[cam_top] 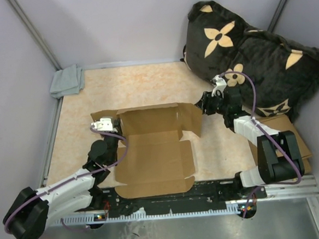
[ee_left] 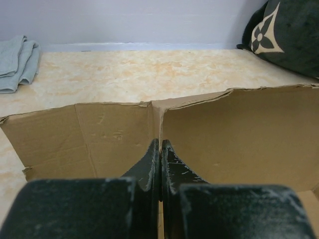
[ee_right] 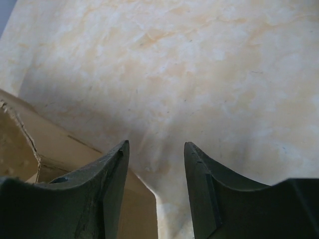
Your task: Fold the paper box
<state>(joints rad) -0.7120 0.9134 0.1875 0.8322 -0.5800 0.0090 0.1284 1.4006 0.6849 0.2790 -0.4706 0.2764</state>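
Top external view: paper box (cam_top: 153,152) presents its right flap at 8 o'clock from my right gripper (cam_top: 203,103), fingers apart, empty; left gripper (cam_top: 104,123), fingers closed, sits at the opposite corner.

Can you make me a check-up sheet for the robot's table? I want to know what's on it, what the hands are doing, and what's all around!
Surface: beige marbled tabletop, flat.
Job's things: brown corrugated cardboard box, partly folded; far wall standing, near panel lying flat.
Clutter: folded grey cloth in the far left corner; black cushion with tan flowers at the far right; flat brown cardboard stack under the right arm.
Hands: left hand shut, tips at the box's standing wall; right hand open, nothing between its fingers, beside the box's right flap.
Cables: purple cable on the left arm crosses the box's left edge; purple cable on the right arm arches over the wrist.
Surroundings: pale walls on three sides.
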